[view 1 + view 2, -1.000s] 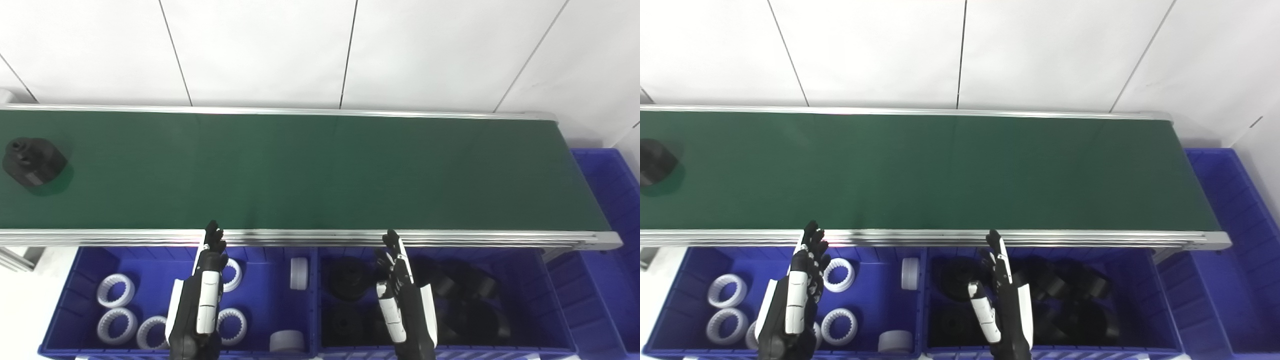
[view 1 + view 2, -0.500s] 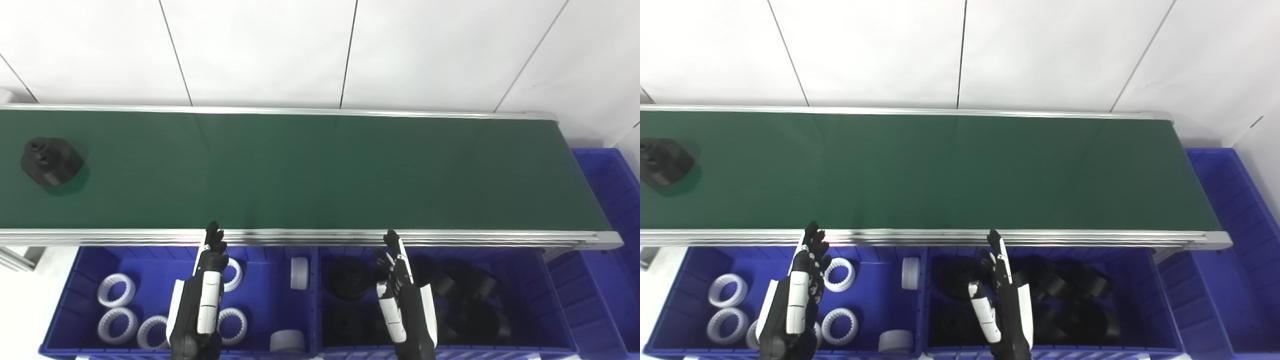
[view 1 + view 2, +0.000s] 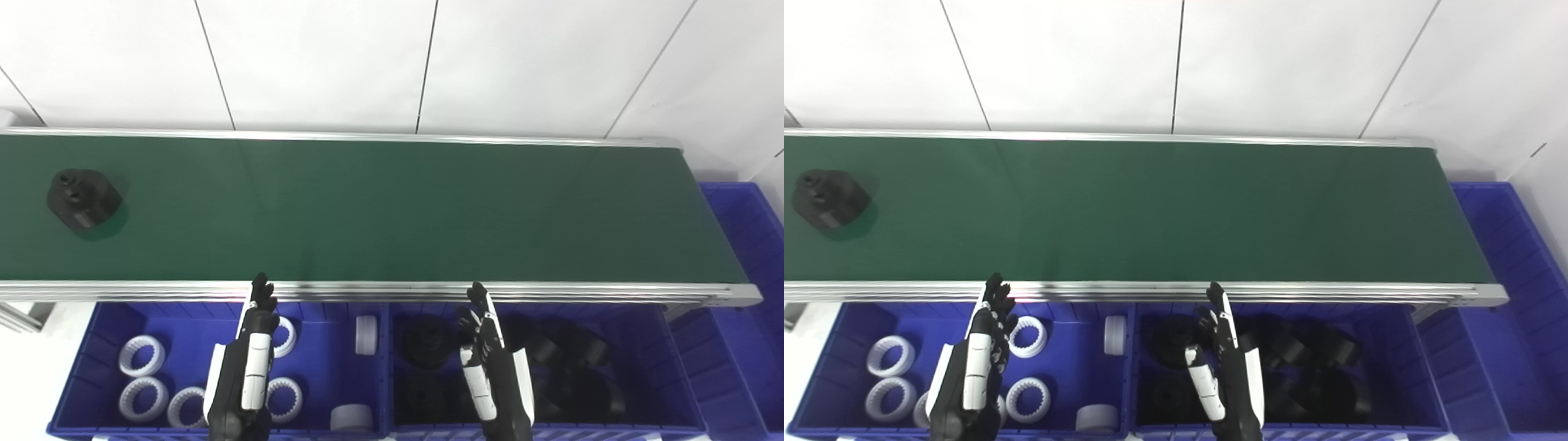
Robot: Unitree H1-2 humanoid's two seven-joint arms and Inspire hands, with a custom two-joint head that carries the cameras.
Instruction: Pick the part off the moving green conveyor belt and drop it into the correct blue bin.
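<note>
A black part [image 3: 84, 198] with small holes on top rides the green conveyor belt [image 3: 392, 208] at its far left. My left hand [image 3: 245, 367] hovers open over the left blue bin [image 3: 110, 318], which holds white ring gears. My right hand [image 3: 493, 367] hovers open over the middle blue bin [image 3: 674, 367], filled with black parts. Both hands point at the belt's near rail and hold nothing. The black part lies far to the left of both hands.
The belt's near aluminium rail [image 3: 380, 289] runs just beyond the fingertips. A third blue bin [image 3: 747, 257] stands past the belt's right end. White cylinders [image 3: 365, 334] lie in the left bin. A white tiled wall rises behind the belt.
The black part has travelled to the right along the belt. Both hands have stayed almost still above their bins.
</note>
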